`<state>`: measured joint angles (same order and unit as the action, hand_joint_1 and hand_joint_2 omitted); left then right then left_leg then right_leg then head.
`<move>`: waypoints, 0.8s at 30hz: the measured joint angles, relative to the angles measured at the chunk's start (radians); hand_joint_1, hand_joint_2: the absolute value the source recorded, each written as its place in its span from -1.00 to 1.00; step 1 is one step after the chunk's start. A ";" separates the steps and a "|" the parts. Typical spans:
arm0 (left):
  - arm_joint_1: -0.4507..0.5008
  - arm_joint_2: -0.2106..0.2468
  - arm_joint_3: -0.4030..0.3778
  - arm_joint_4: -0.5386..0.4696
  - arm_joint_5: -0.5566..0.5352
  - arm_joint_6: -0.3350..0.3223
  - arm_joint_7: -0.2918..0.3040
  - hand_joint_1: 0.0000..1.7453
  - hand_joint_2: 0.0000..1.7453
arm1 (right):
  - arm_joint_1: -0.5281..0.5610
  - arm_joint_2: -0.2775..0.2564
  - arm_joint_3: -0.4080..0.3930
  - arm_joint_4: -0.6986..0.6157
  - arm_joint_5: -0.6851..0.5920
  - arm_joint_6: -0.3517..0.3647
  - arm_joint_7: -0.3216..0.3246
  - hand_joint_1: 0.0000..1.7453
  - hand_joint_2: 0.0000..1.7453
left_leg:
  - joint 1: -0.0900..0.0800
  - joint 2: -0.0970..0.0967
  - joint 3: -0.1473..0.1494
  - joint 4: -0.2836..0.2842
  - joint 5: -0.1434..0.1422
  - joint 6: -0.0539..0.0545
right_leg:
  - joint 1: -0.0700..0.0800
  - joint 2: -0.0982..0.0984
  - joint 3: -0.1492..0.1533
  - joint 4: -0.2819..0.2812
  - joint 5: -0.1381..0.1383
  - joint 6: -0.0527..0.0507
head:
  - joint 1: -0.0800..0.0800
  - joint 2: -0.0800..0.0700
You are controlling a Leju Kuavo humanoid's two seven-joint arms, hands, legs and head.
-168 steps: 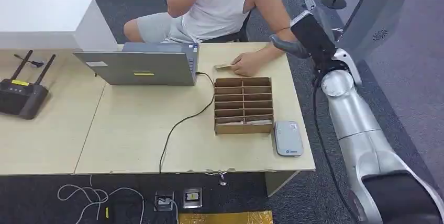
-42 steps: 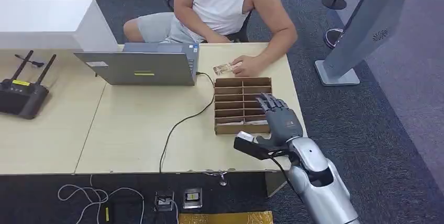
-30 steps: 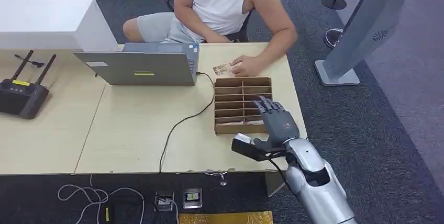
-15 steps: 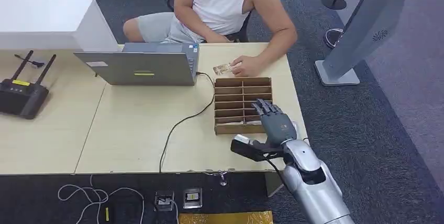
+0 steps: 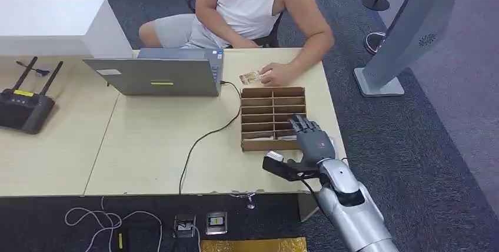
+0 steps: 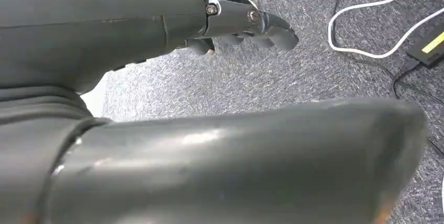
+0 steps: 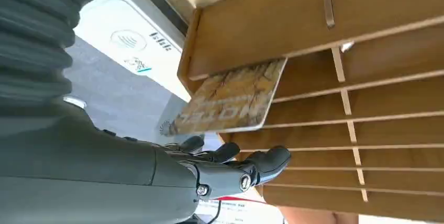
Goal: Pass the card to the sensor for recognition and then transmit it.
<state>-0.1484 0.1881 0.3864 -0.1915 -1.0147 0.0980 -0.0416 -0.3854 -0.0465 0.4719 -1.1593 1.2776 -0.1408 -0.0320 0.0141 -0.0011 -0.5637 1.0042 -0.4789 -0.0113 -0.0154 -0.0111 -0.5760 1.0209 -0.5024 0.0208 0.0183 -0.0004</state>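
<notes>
A wooden slotted box (image 5: 272, 93) stands on the table's right part. My right hand (image 5: 310, 140) hovers over the box's near right corner, fingers (image 7: 238, 167) spread and holding nothing. In the right wrist view a brown patterned card (image 7: 225, 101) leans in the box's end slot (image 7: 314, 20), just beyond my fingers. The white card sensor (image 7: 125, 41) lies beside that end of the box, largely hidden under my hand in the head view. My left hand (image 6: 241, 22) hangs over the carpet, fingers apart and empty.
A seated person rests a hand (image 5: 281, 74) on another card (image 5: 250, 78) at the table's far edge. A laptop (image 5: 156, 75) with a black cable (image 5: 200, 140), and a router (image 5: 23, 108), stand to the left. A grey kiosk (image 5: 406, 28) stands right of the table.
My right arm came down from high on the right to the box. Over the last second the hand drew back a little toward the box's near edge and sank lower.
</notes>
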 joint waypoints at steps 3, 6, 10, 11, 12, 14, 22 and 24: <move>0.000 -0.001 0.000 0.000 0.000 0.001 0.000 -1.00 -1.00 | -0.001 0.000 0.000 0.013 -0.003 0.000 0.000 1.00 1.00 | 0.000 0.000 0.000 0.000 0.000 0.000 | 0.000 0.000 0.000 0.000 0.000 0.000 | 0.000 0.000; 0.001 -0.001 0.000 0.000 0.000 0.003 0.000 -1.00 -1.00 | -0.003 0.000 0.000 0.022 -0.013 -0.005 -0.001 0.98 1.00 | 0.000 0.000 0.000 0.000 0.000 0.000 | 0.000 0.000 0.000 0.000 0.000 0.000 | 0.000 0.000; 0.001 -0.003 0.000 0.000 0.000 0.004 0.000 -1.00 -1.00 | -0.015 0.000 0.000 0.031 -0.021 -0.023 -0.003 0.90 1.00 | 0.000 0.000 0.000 0.000 0.000 0.000 | 0.000 0.000 0.000 0.000 0.000 0.000 | 0.000 0.000; 0.001 -0.003 0.000 0.000 0.000 0.004 0.000 -1.00 -1.00 | -0.018 0.000 -0.001 0.033 -0.021 -0.024 -0.003 0.86 1.00 | 0.000 0.000 0.000 0.000 0.000 0.000 | 0.000 0.000 0.000 0.000 0.000 0.000 | 0.000 0.000; 0.001 -0.003 0.000 0.000 0.000 0.004 0.000 -1.00 -1.00 | -0.020 0.000 -0.001 0.034 -0.022 -0.027 -0.003 0.84 1.00 | 0.000 0.000 0.001 0.000 0.000 0.000 | 0.000 0.000 0.000 0.000 0.000 0.000 | 0.000 0.000; 0.001 -0.003 0.000 0.000 0.000 0.003 0.000 -1.00 -1.00 | -0.025 0.000 -0.001 0.036 -0.025 -0.029 -0.003 0.84 1.00 | 0.000 0.000 0.001 0.000 0.000 0.000 | 0.000 0.000 0.000 0.000 0.000 0.000 | 0.000 0.000; -0.004 -0.005 0.000 0.000 -0.003 0.001 0.000 -1.00 -1.00 | -0.029 0.000 -0.002 0.043 -0.033 -0.042 -0.003 0.26 1.00 | 0.000 0.000 0.001 0.000 0.000 0.000 | 0.000 0.000 0.000 0.000 0.000 0.000 | 0.000 0.000; -0.004 -0.005 0.000 0.000 -0.003 0.000 0.000 -1.00 -1.00 | -0.029 0.001 -0.002 0.043 -0.033 -0.044 -0.003 0.26 1.00 | 0.000 0.000 0.001 0.000 0.000 0.000 | 0.000 0.000 0.000 0.000 0.000 0.000 | 0.000 0.000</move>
<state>-0.1529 0.1831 0.3864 -0.1915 -1.0182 0.0980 -0.0416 -0.4143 -0.0458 0.4704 -1.1158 1.2444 -0.1846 -0.0355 0.0141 -0.0009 -0.5629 1.0043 -0.4789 -0.0113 -0.0154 -0.0107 -0.5757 1.0208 -0.5023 0.0208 0.0183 -0.0004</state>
